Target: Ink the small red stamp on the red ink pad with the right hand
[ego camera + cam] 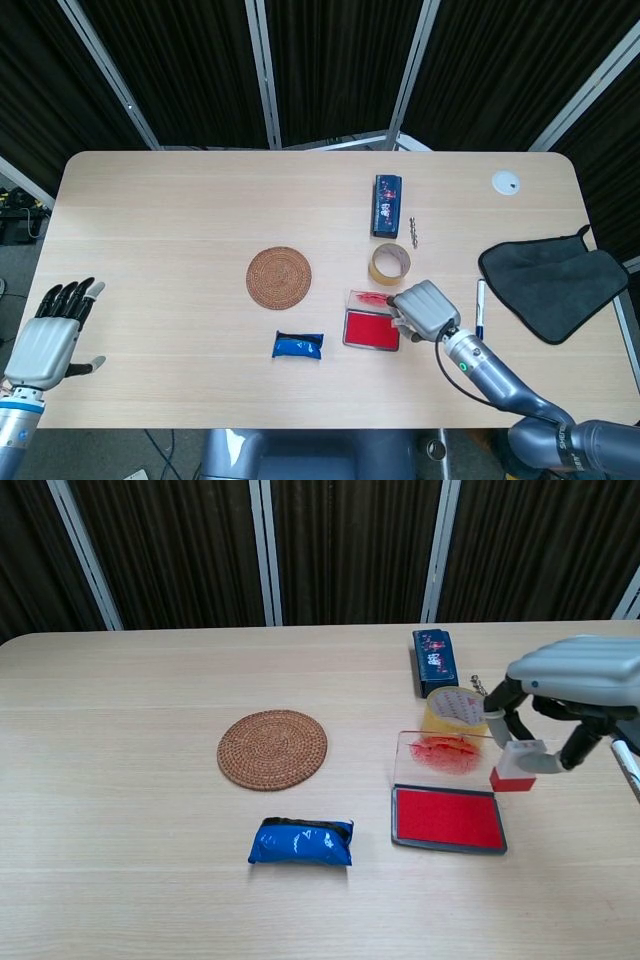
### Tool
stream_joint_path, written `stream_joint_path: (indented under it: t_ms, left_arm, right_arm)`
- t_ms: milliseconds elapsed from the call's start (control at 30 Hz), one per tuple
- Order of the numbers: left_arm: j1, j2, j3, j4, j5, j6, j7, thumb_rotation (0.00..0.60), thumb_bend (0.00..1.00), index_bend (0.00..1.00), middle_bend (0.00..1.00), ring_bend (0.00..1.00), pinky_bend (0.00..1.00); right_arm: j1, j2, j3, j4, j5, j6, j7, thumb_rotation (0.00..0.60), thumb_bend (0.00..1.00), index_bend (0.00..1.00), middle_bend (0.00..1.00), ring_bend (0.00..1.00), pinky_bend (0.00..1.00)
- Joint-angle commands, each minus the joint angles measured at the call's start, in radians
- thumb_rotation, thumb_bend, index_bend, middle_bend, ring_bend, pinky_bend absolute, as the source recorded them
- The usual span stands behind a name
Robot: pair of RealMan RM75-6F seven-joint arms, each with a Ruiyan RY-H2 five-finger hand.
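Now the right hand (575,695) pinches the small red stamp (513,766) between its fingers, lifted clear of the table, just right of the red ink pad (448,818). The pad lies open — its clear lid (440,756) flat behind it, smeared with red. A tape roll (454,707) sits just beyond. The left hand (45,338) hovers over the table's left end, fingers spread — holding nothing.

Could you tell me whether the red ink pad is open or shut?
Open: the ink pad shows its bare red surface, and its clear lid lies flipped back behind it.
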Motion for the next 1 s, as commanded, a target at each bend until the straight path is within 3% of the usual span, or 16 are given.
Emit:
stream_joint_path:
  t_ms: [33, 433, 1000]
  left_arm:
    - [0.000, -0.001, 0.002, -0.002, 0.004, 0.000, 0.003, 0.600, 0.00, 0.00, 0.00, 0.00, 0.00]
    - [-0.004, -0.008, 0.010, -0.005, 0.008, -0.007, 0.031, 0.600, 0.00, 0.00, 0.00, 0.00, 0.00]
    - [-0.001, -0.009, 0.013, -0.006, 0.011, -0.001, 0.032, 0.600, 0.00, 0.00, 0.00, 0.00, 0.00]
  right_arm:
    - [-0.032, 0.009, -0.034, 0.029, -0.045, 0.017, 0.054, 0.600, 0.58, 0.56, 0.61, 0.89, 1.00]
    - [-0.102, -0.102, -0.106, 0.295, -0.210, 0.083, 0.275, 0.600, 0.57, 0.56, 0.61, 0.89, 1.00]
    - [-0.126, -0.149, -0.119, 0.398, -0.265, 0.110, 0.345, 0.600, 0.53, 0.53, 0.61, 0.89, 1.00]
